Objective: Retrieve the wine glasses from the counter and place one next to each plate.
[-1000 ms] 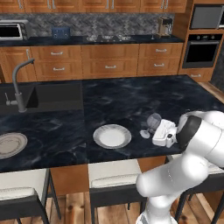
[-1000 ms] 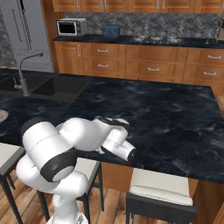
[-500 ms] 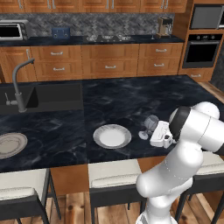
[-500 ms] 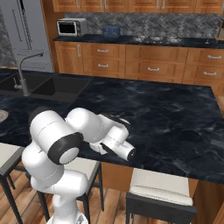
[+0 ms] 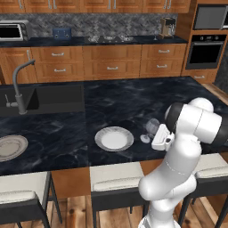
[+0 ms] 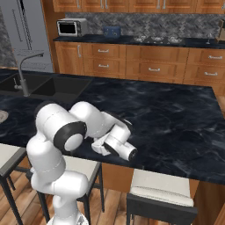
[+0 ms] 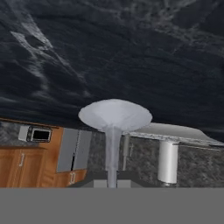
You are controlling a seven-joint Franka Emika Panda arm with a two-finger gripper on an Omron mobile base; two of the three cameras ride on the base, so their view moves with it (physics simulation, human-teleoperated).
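A clear wine glass [image 5: 151, 129] hangs tilted just above the black counter [image 5: 129, 100], right of the nearer plate [image 5: 114, 138]. Its foot [image 5: 145, 139] points toward that plate. My gripper [image 5: 156, 132] is shut on its stem. In the hand view, the stem [image 7: 112, 151] rises from between my fingertips at the gripper [image 7: 112, 183] to the round foot [image 7: 115, 114]. The second plate [image 5: 10, 147] lies at the counter's far left. In the right base view, my arm [image 6: 110, 132] bends low over the counter and hides the glass.
A sink with a tall faucet [image 5: 18, 87] is set into the counter's left part. Stools [image 5: 113, 182] stand along its front edge. Behind, a back counter carries a hob [image 5: 107, 39], a toaster [image 5: 61, 33] and a microwave [image 5: 12, 31]. A wall oven [image 5: 205, 49] stands at the right.
The arm's elbow has swung up and in, standing more upright. The hand and the held glass have shifted slightly left toward the nearer plate.
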